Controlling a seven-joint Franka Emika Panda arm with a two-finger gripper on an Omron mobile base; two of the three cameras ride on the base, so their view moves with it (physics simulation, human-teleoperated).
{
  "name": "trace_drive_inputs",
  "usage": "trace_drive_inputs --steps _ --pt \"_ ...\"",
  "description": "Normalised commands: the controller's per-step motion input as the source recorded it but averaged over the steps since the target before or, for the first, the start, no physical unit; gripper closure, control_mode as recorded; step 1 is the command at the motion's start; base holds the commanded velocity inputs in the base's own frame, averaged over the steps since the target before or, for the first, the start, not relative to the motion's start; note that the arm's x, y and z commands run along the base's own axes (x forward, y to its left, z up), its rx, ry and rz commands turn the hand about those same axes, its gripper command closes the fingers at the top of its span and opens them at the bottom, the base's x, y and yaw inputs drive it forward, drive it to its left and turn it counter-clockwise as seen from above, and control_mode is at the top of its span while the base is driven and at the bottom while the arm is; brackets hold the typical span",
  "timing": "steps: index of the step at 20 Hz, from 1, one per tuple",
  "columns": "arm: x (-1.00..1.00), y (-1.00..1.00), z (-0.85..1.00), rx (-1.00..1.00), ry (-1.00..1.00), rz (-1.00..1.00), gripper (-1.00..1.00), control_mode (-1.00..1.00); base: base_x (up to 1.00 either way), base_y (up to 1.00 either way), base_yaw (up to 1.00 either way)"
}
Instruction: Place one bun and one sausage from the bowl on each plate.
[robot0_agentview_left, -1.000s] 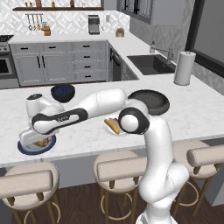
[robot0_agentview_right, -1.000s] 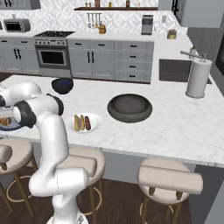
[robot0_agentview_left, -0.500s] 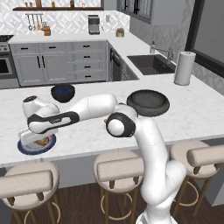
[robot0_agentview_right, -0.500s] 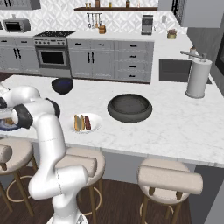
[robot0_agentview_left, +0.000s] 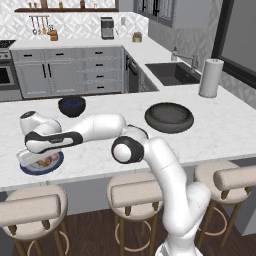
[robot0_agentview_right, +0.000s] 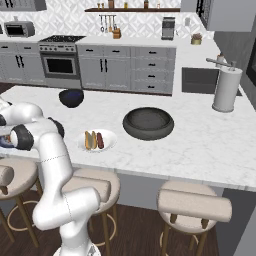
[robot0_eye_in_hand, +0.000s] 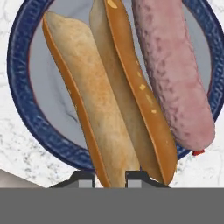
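While bun (robot0_eye_in_hand: 109, 100) & sausage (robot0_eye_in_hand: 173, 70) lie side by side on blue-rim plate (robot0_eye_in_hand: 26, 105), jaws hover low over them, prob just post-drop; open/closed: can't tell.

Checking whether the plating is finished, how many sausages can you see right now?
2. One sausage lies on the blue-rimmed plate beside a bun; the other sausage lies on the white plate. The bowl looks empty.

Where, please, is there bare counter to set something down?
Free: the marble between the black bowl and the paper towel roll, and between the white plate and the front edge. Crowded: the blue-rimmed plate, filled by bun and sausage, under the gripper.
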Motion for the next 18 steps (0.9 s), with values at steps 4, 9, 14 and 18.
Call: trace_drive_inputs --steps 4,9,14,18 --pt "-0.09 -0.09 0.0 0.0 0.0 -0.02 -1.0 -1.0 0.0 0.0 0.0" --pt "0.0 -0.19 0.0 0.0 -0.02 -0.02 -1.0 -1.0 0.0 0.0 0.0" --pt "-0.49 -0.35 0.13 0.0 -0.11 -0.01 -1.0 -1.0 0.0 0.0 0.0" --pt "-0.68 -0.8 0.1 0.0 -0.15 -0.06 -1.0 -1.0 0.0 0.0 0.0"
